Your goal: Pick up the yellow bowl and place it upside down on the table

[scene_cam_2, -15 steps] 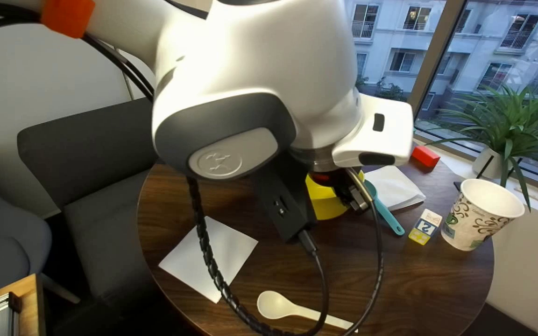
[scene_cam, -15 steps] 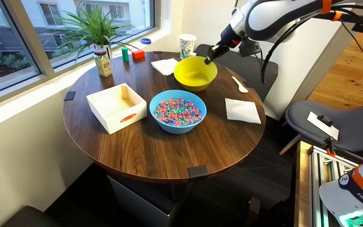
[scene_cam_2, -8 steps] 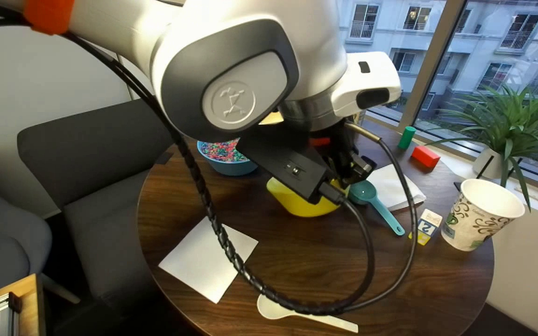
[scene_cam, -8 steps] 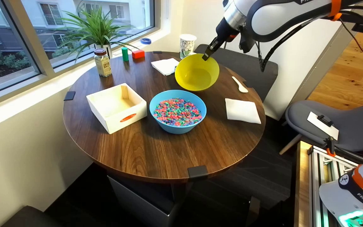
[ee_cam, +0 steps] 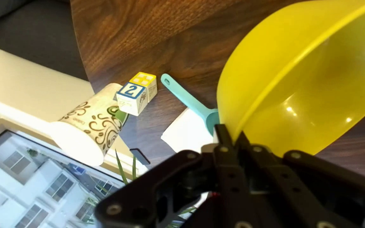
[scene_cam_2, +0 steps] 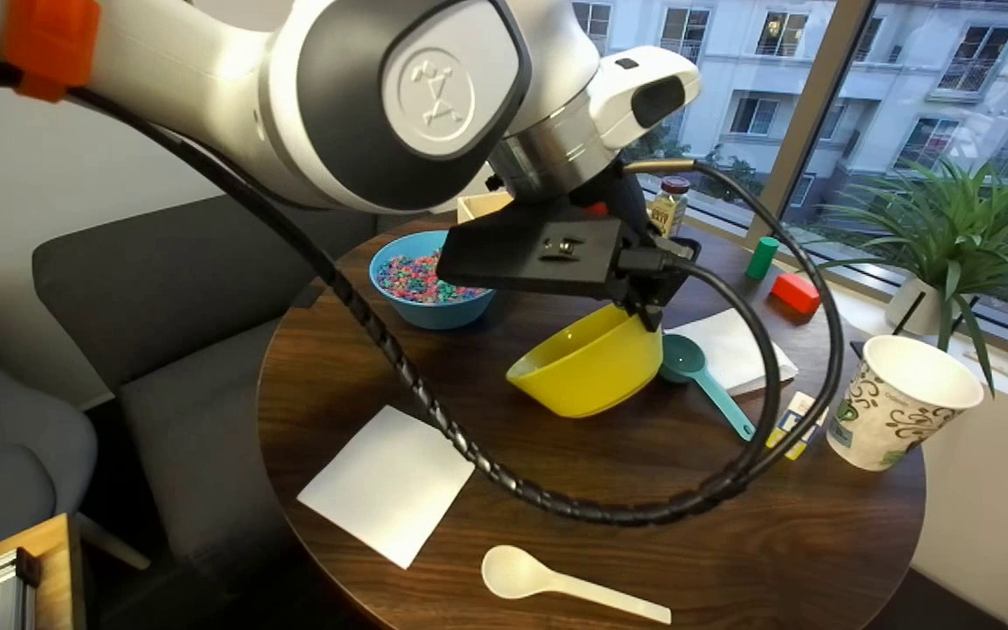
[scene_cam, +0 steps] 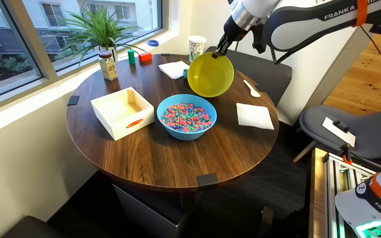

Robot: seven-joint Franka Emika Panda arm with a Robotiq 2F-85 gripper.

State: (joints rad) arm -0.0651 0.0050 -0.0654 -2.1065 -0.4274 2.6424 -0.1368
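In the wrist view, the Robotiq gripper (ee_cam: 232, 134) is being held with its black fingers (ee_cam: 228, 161) pointed toward twelve o'clock and pinched almost together, only a thin gap being left between them. In an exterior view, the gripper is being angled toward seven o'clock beneath the silver-collared wrist (scene_cam: 243, 17), while the Franka Emika Panda arm (scene_cam: 296, 34) is being held at two o'clock and its base (scene_cam: 359, 206) is being lit green at four o'clock. In an exterior view, the forearm (scene_cam_2: 171, 79) is being held at ten o'clock, the wrist being tilted toward five o'clock.
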